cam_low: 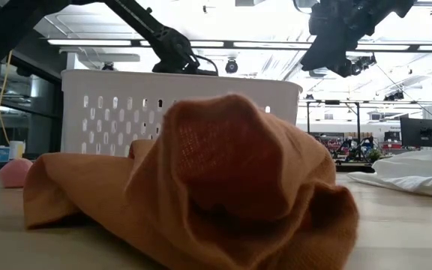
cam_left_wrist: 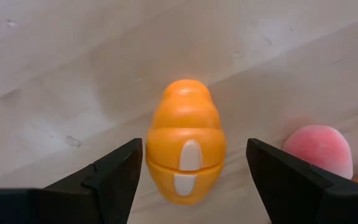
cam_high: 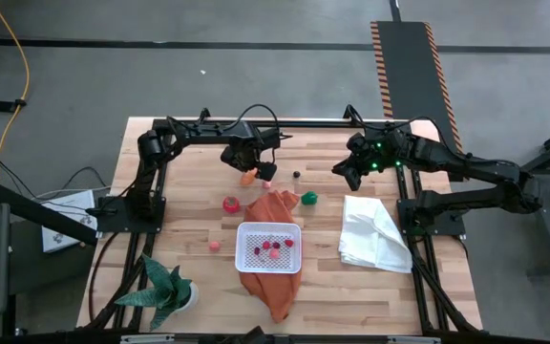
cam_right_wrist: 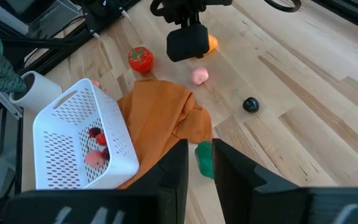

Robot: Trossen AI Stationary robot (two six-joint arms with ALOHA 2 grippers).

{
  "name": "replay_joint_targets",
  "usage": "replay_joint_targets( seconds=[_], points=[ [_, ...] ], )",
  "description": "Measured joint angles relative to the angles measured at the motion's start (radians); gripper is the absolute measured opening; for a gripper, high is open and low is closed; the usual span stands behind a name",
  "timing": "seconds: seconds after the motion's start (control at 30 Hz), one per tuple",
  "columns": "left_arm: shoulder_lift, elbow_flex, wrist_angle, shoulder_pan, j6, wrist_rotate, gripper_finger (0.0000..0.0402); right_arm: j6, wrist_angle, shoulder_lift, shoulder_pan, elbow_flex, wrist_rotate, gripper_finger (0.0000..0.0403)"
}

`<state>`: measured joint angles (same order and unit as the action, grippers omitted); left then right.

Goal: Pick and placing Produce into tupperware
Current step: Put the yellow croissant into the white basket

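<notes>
Fingers of the left gripper (cam_left_wrist: pixel 191 171) are standing wide apart with the orange toy (cam_left_wrist: pixel 186 148) sitting between them, touching neither pad; nothing is being held yet. In the left wrist view the orange piece's long axis is running straight ahead of the gripper, along the gap and crossways to the closing direction, so the jaws look set to squeeze its narrower sides. My judgement: the gripper needs to drop a little and close.

Just beside it, a pink toy (cam_left_wrist: pixel 319 149) is lying outside one finger, near enough that it could get nudged.

From above, the left gripper (cam_high: pixel 257 168) is hovering at the table's far side over the orange piece (cam_high: pixel 247 177), far closer to it than the right gripper (cam_high: pixel 349 172), which is waiting over the right of the table, its fingers (cam_right_wrist: pixel 173 168) only narrowly parted and gripping nothing.

Farther out, a red toy (cam_high: pixel 230 204), a green one (cam_high: pixel 309 199) and a small dark one (cam_high: pixel 296 175) are lying loose on the wood. The tupperware (cam_high: pixel 268 247) is sitting on the orange cloth (cam_high: pixel 273 204), nearer the front edge, already holding several red and pink pieces. A white cloth (cam_high: pixel 374 233) is lying to its right.
</notes>
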<state>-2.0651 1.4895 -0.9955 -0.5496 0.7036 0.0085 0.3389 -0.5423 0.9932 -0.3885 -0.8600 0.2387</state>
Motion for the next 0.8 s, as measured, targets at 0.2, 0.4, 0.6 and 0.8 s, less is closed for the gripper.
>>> replay_joint_targets(
  seconds=[0.2,0.4,0.6,0.8],
  points=[
    [0.000,0.000,0.001,0.000,-0.001,-0.004,0.0275,-0.001,0.000,0.000,0.000,0.000,0.000,0.0063],
    [0.000,0.000,0.002,0.000,-0.013,-0.029,0.0275,-0.004,0.000,0.000,0.000,0.000,0.000,0.0063],
    [0.000,0.000,0.003,-0.001,-0.026,-0.033,0.0275,-0.007,0.000,0.000,0.000,0.000,0.000,0.0062],
    [0.000,0.000,0.002,0.000,-0.052,-0.018,0.0275,-0.005,0.000,0.000,0.000,0.000,0.000,0.0062]
  ],
)
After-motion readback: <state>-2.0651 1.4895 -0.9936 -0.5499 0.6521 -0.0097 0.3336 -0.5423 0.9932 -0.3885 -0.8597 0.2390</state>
